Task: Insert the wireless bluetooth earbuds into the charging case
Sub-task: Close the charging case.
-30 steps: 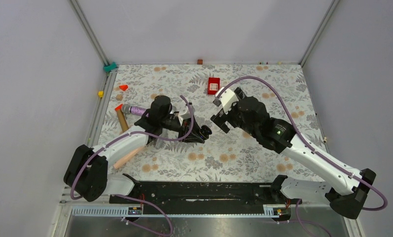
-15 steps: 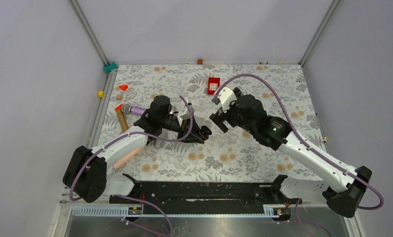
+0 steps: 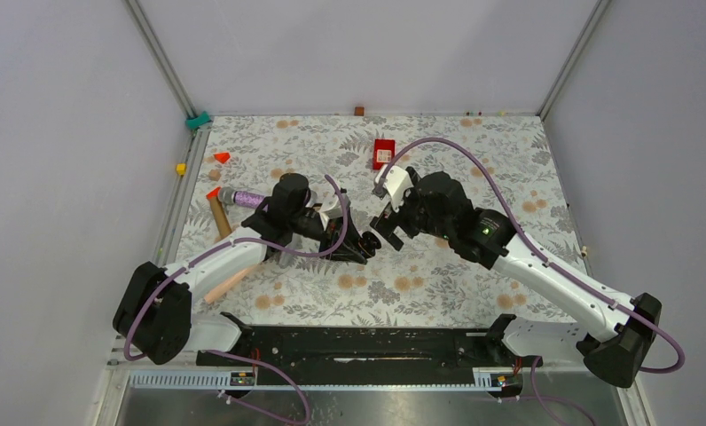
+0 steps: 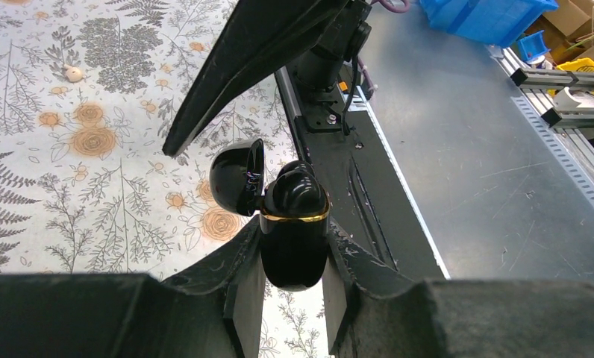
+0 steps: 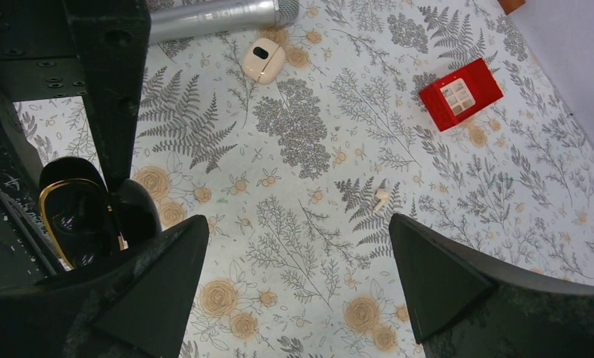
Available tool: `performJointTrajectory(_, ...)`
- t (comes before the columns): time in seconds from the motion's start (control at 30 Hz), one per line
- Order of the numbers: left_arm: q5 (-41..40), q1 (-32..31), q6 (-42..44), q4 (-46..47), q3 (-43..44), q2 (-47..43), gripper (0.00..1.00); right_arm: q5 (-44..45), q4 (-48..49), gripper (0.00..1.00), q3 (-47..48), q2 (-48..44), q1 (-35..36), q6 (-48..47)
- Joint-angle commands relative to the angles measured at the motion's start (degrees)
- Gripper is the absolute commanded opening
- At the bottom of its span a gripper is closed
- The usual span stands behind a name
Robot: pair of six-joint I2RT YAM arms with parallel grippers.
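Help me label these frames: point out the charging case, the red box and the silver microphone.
charging case (image 4: 294, 250): left wrist view, on its glossy body below the gold rim.
red box (image 5: 462, 93): right wrist view, middle of its top face.
silver microphone (image 5: 212, 16): right wrist view, on its barrel.

Free room and obstructions at mid-table. The left gripper (image 4: 292, 257), clamped on the open charging case (image 4: 294, 224), nearly meets the wide-spread right gripper (image 5: 298, 224), so I find almost no passage between them. One right finger (image 4: 242, 71) hangs close beside the case's raised lid (image 4: 236, 177). Between the right fingers I see bare floral cloth (image 5: 301, 149), carrying only a small pale piece (image 5: 381, 197). Farther back stand a red box (image 5: 460, 93), a cream pebble-shaped case (image 5: 262, 60) and a silver microphone (image 5: 212, 19), all well apart from those fingers. On the left arm's outer side lie a wooden stick (image 3: 218, 217) and an orange wedge (image 3: 221, 157). Right of the right arm the cloth lies open to me.
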Motion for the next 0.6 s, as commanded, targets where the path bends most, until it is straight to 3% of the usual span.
performJointTrajectory(0.0, 2.50, -0.32, 1.61, 0.84, 1.77, -0.71, 0.00, -3.12, -0.03, 0.99, -0.35, -0.69, -0.37, -0.06)
performJointTrajectory(0.57, 2.20, -0.28, 1.72, 0.49, 1.94, -0.47, 0.00, -11.33, -2.48, 0.99, -0.27, -1.46, -0.37, -0.52)
